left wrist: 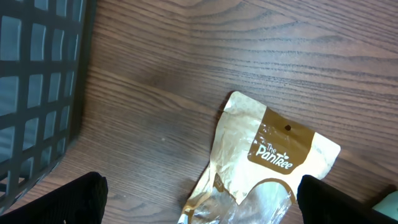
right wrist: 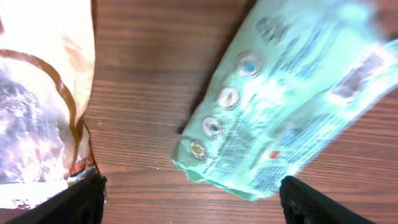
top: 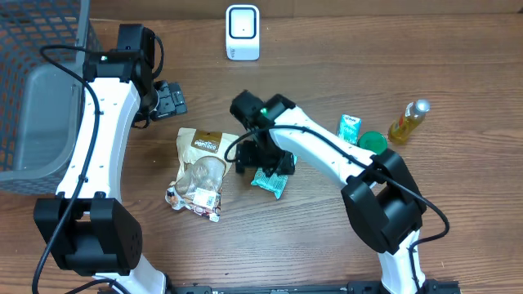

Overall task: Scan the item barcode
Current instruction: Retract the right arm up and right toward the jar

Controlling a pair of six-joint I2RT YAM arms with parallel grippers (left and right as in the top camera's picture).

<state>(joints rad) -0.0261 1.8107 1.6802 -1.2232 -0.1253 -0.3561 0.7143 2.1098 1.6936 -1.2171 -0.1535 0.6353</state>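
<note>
The white barcode scanner (top: 243, 33) stands at the back of the table. A green flat packet (top: 270, 181) lies on the wood just below my right gripper (top: 265, 159). In the right wrist view the packet (right wrist: 292, 93) is slightly blurred and printed side up; my right gripper (right wrist: 193, 208) is open, and only the packet's lower corner reaches between its fingers. A brown and white snack bag (top: 200, 167) lies left of it. My left gripper (top: 167, 100) hovers behind that bag (left wrist: 273, 155), open and empty (left wrist: 199, 208).
An empty grey mesh basket (top: 41, 82) fills the left edge and also shows in the left wrist view (left wrist: 37, 81). At the right stand a small green box (top: 350, 128), a green cap (top: 373, 141) and a yellow bottle (top: 409, 121).
</note>
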